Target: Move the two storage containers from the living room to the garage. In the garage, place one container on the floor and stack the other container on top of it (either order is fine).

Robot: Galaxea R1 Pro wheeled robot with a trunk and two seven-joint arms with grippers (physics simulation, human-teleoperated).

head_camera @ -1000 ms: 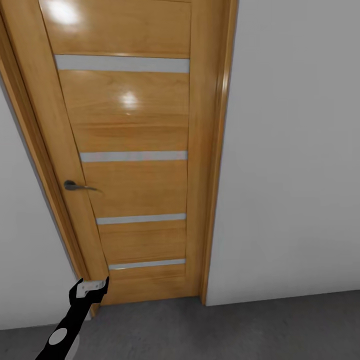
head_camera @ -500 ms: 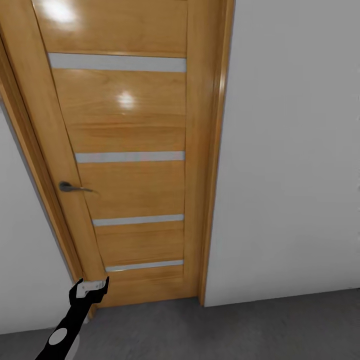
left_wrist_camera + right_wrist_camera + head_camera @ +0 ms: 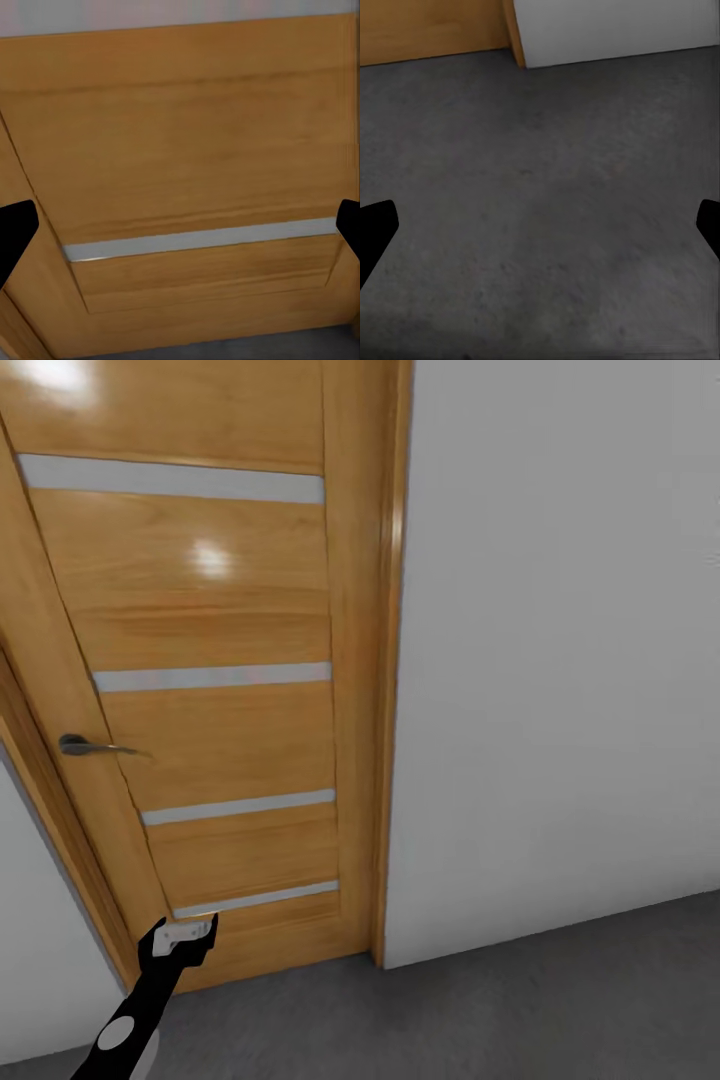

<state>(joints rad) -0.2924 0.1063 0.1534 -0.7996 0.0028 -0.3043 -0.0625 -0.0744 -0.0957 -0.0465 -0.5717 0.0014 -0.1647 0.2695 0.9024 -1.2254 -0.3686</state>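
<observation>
The two storage containers are out of view, and so is the living room. I face a wooden door (image 3: 220, 710) with grey horizontal strips in a plain white-grey wall (image 3: 560, 660), over the dark grey concrete floor (image 3: 450, 1000) of the garage. My left gripper (image 3: 183, 935) hangs low in front of the door's bottom corner; in the left wrist view it (image 3: 180, 232) is open, nothing between its fingers, pointing at the door's lowest panel. My right gripper (image 3: 540, 232) is open and empty, looking down at the floor (image 3: 547, 225) near the door frame's base.
The door is shut, with a metal lever handle (image 3: 85, 746) at its left side. The wooden frame post (image 3: 388, 710) meets the wall at the middle of the head view. Bare concrete stretches to the right along the wall.
The whole head view has shifted: the door and its frame now sit further left in the picture, so the camera has turned right. The left arm keeps its place in the view.
</observation>
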